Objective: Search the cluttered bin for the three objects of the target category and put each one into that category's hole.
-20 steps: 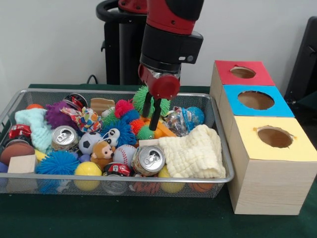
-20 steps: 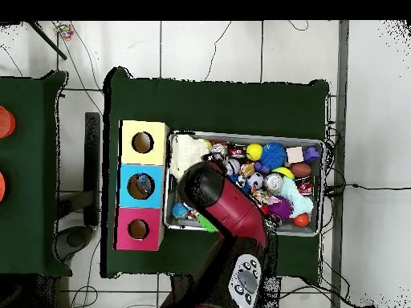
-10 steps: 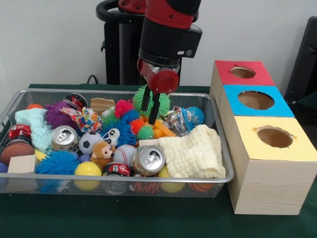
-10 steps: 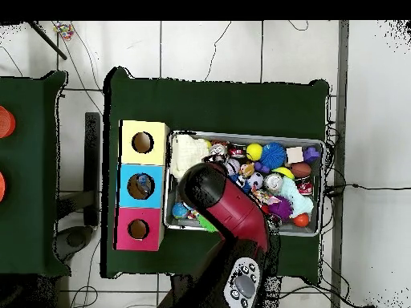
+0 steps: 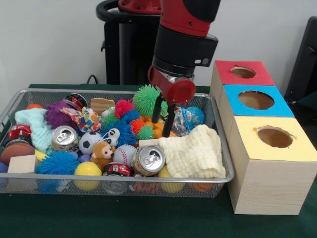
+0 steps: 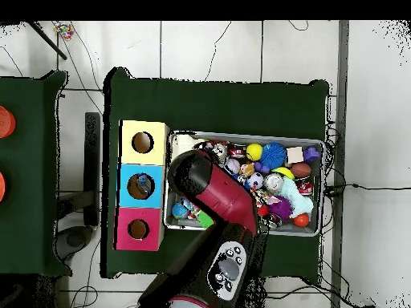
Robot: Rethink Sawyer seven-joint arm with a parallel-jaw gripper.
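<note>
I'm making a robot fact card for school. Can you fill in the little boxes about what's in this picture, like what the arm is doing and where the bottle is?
arm: red and black, reaching down into the bin
gripper: open, empty, fingers apart above the toys
clear plastic bottle: lying in the bin's far right part, just right of the gripper, beside the blue globe ball
nearby toys: green spiky ball, cream knitted cloth, silver can
target hole: red-topped hole, farthest of three boxes
other holes: blue-topped hole, yellow-topped hole

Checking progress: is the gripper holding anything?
No. In the front view the gripper hangs open and empty above the clear bottle in the bin.
</note>
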